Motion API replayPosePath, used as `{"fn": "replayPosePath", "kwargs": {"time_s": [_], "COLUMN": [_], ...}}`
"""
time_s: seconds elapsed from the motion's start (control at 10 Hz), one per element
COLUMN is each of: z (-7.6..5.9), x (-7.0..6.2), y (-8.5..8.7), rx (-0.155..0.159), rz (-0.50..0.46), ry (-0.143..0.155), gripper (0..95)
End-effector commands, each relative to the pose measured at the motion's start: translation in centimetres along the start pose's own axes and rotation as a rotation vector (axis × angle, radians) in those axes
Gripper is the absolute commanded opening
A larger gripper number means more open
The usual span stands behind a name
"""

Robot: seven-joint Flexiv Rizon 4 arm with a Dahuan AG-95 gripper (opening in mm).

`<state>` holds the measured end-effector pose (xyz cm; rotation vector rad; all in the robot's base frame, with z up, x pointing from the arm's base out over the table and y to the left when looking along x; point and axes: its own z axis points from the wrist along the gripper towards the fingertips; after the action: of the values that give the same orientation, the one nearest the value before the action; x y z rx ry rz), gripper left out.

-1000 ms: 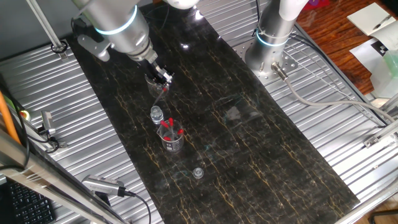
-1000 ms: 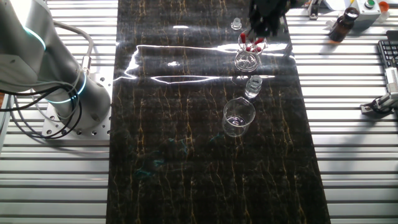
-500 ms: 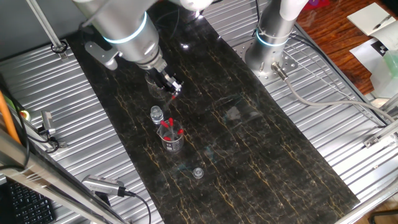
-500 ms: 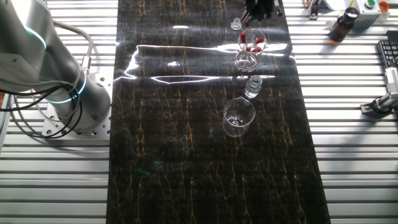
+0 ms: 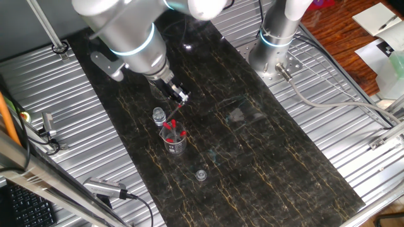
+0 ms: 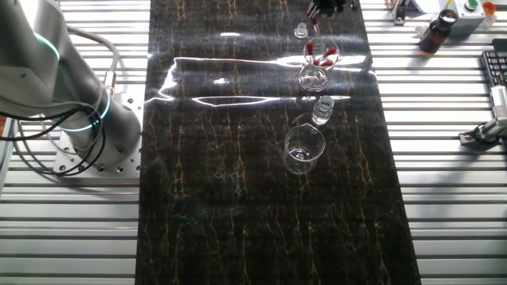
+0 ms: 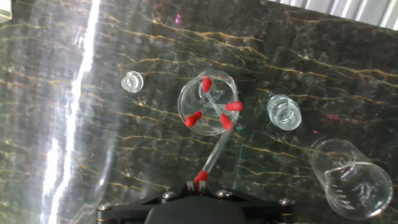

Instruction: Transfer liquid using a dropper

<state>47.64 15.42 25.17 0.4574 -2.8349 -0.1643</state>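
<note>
Gripper point(image 7: 200, 182) fingers clench the dropper point(image 7: 214, 153) by its red bulb above the holder beaker point(image 7: 186, 104); next, put it back into the holder beaker.

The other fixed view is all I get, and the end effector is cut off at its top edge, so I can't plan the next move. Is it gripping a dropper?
Observer: Yes. In the hand view the end effector is shut on the red bulb of one dropper.
Operator: Which way does it hang?
Observer: Tilted, bulb up. Its glass tip points at the small beaker of spare droppers. I cannot tell whether the tip is above the rim.
Operator: How many spares?
Observer: The hand view shows four red bulbs in that beaker.
</note>
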Motion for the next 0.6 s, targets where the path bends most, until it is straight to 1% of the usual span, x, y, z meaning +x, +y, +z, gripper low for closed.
{"fn": "replayPosePath", "kwargs": {"time_s": [0.1, 0.4, 0.6], "z": [0.5, 1.5, 2.1], "x": [-0.4, -0.7, -0.8], "y": [0.6, 1.5, 1.6], "rx": [-0.003, -0.002, 0.0], "rz": [0.011, 0.011, 0.009], "ry": [0.0, -0.002, -0.005], "gripper": [0.0, 0.0, 0.0]}}
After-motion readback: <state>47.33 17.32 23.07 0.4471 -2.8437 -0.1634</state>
